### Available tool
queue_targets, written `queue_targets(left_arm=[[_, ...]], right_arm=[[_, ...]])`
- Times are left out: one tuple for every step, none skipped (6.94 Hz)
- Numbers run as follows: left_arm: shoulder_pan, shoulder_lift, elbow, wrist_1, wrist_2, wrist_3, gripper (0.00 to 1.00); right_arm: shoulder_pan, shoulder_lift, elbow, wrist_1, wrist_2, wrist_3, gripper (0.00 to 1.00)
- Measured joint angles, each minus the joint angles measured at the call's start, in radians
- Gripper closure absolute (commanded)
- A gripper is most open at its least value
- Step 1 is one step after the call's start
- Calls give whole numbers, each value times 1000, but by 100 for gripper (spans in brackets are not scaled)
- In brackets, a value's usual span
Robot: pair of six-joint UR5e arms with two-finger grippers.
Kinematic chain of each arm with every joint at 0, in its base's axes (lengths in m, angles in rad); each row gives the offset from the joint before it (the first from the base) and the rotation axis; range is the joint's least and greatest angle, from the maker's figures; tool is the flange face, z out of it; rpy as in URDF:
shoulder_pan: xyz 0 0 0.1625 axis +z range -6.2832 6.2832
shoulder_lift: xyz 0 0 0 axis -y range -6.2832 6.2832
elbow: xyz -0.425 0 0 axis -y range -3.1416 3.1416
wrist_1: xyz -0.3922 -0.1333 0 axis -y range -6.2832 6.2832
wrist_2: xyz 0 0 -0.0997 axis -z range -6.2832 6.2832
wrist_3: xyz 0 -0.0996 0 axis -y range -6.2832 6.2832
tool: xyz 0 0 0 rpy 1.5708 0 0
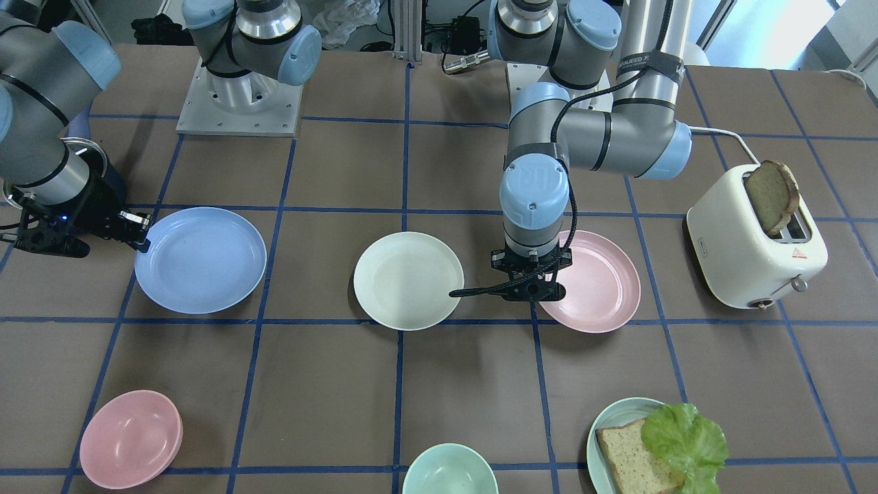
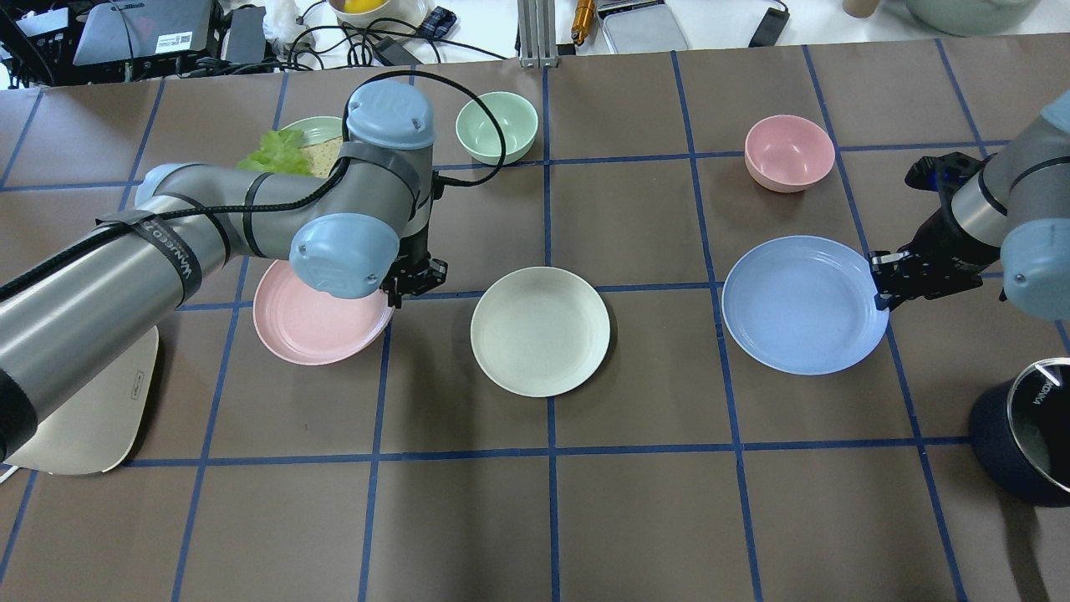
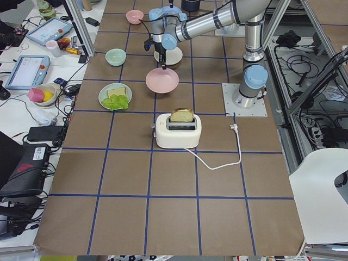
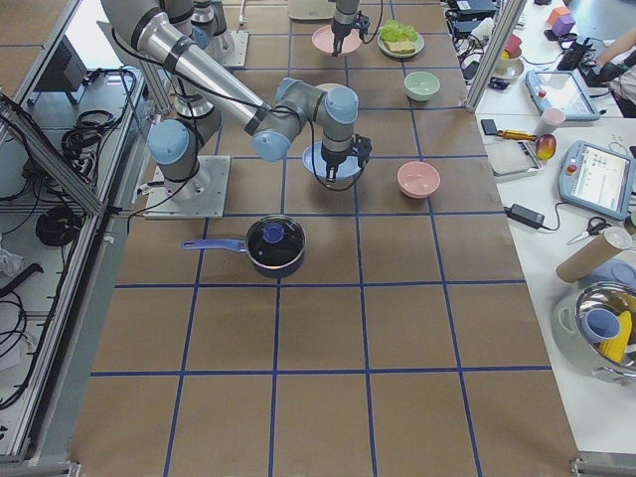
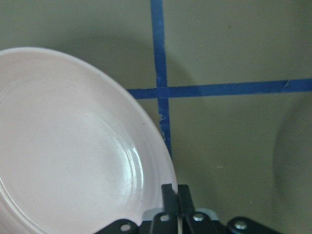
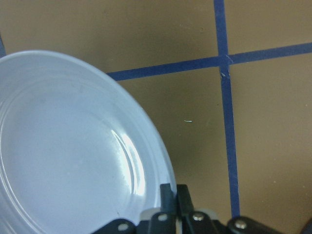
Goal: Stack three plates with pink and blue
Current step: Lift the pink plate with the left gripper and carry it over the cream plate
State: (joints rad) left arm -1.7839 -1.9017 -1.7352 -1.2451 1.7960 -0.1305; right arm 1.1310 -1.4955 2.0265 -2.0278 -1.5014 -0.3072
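Three equal plates are in a row, only the middle one on the table. The pale pink plate point(image 2: 313, 326) is on my left, the cream-white plate point(image 2: 539, 330) in the middle and the light blue plate point(image 2: 802, 305) on my right. My left gripper point(image 2: 410, 283) is shut on the pink plate's inner rim, shown close in the left wrist view point(image 5: 176, 195). My right gripper point(image 2: 882, 280) is shut on the blue plate's outer rim, shown close in the right wrist view point(image 6: 174, 195). Both held plates are off the table.
A pink bowl point(image 2: 789, 152) and a green bowl point(image 2: 496, 125) stand beyond the plates. A green plate with bread and lettuce point(image 1: 651, 446) sits behind my left arm. A toaster point(image 1: 754, 247) is at the near left, a dark pot point(image 2: 1032, 439) at the near right.
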Motion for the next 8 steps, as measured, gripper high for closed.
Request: queue_targets(left_arm=[[-25,-6,43,-33,2,-7,100],[-52,-15,71,-48,3,-27,100],[-83,-27,94,-54,3,-62,100],[-120,-45,120,-57,3,-109,100],[-161,-71,154,-58,0,-170,100],[-205,-101,189,-60,-2,-240,100],[-249,-134,221,-60,-3,-309,100],[-289,-170,250,-62,-5,-367,100]], right_arm=[[1,1,-5,4,0,0,100],[1,0,-6,6,0,0,100],[1,-2,-8,10,0,0,100],[1,-4,-15,24,-2,0,100],[1,-4,-32,50,-8,0,100],[1,0,-56,76,-12,0,100],[2,5,-79,97,-15,0,100],[2,8,-90,108,-16,0,100]])
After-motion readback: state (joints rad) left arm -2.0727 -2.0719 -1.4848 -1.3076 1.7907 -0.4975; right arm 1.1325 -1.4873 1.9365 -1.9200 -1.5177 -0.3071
